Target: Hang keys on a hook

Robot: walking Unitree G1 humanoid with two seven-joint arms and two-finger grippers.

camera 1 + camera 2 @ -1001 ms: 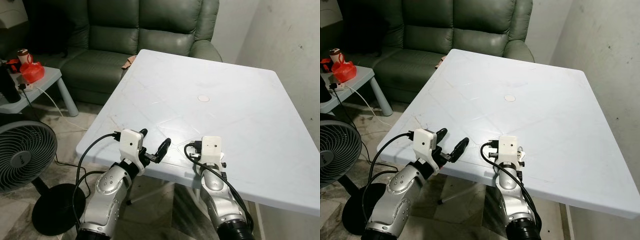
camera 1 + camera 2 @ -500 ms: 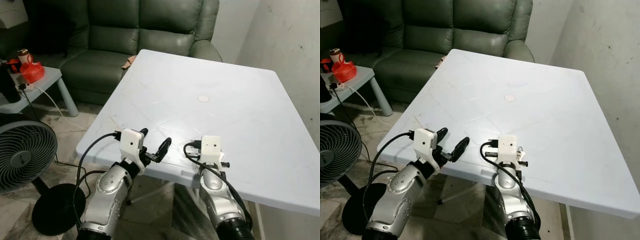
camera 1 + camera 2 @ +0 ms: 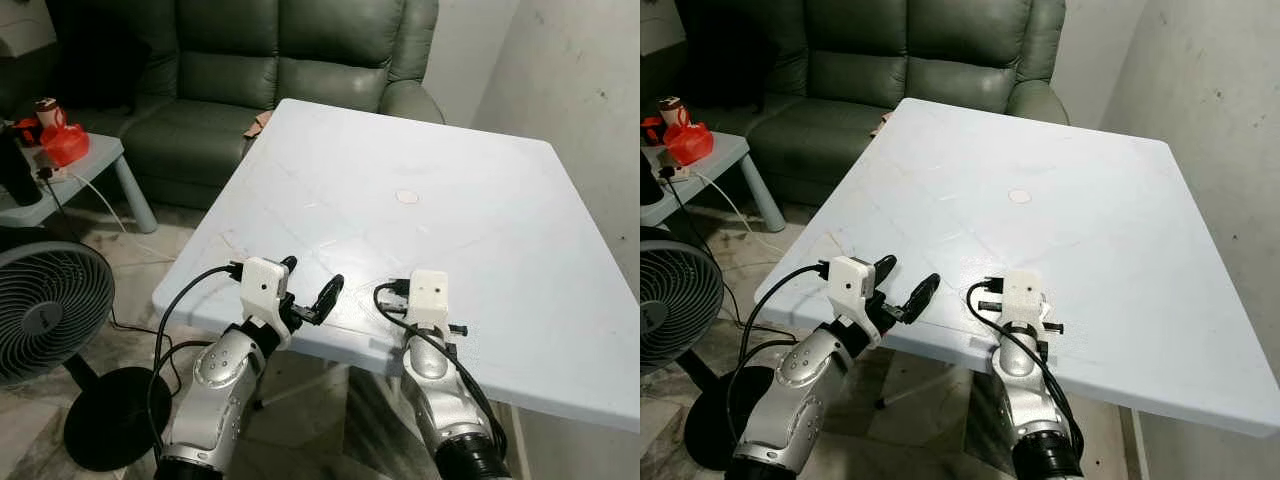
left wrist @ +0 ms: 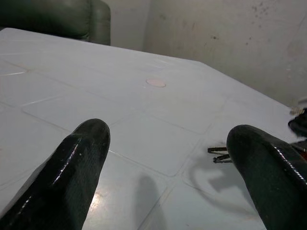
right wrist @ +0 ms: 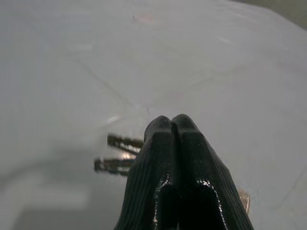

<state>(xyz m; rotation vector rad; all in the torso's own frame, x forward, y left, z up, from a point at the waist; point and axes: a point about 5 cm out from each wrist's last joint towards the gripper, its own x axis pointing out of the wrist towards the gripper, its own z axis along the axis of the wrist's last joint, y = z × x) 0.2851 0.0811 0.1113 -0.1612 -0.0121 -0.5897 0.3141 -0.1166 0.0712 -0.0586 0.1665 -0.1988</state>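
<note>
The right gripper point(image 5: 172, 125) is pressing its two black fingers together, tip to tip, low over the table point(image 3: 480, 200). The keys point(image 5: 117, 152) are sticking out beside and partly behind those fingers, resting on or just above the white top near the front edge; whether the fingers are actually pinching the key ring cannot be told, since the ring itself is hidden. The left gripper point(image 4: 168, 158) is hanging released, fingers spread wide, at the table's front edge, and its camera is catching the keys point(image 4: 218, 154) just beside one finger. Farther out, a small round spot point(image 3: 407, 197) is marking the table's middle, with a sofa point(image 3: 250, 70) behind and a fan point(image 3: 45, 305) on the floor. No hook is appearing anywhere (so the hanging itself looks wholly undone). By my reading the task is sitting at pickup: lifting, finding a hook and hanging all remain.
</note>
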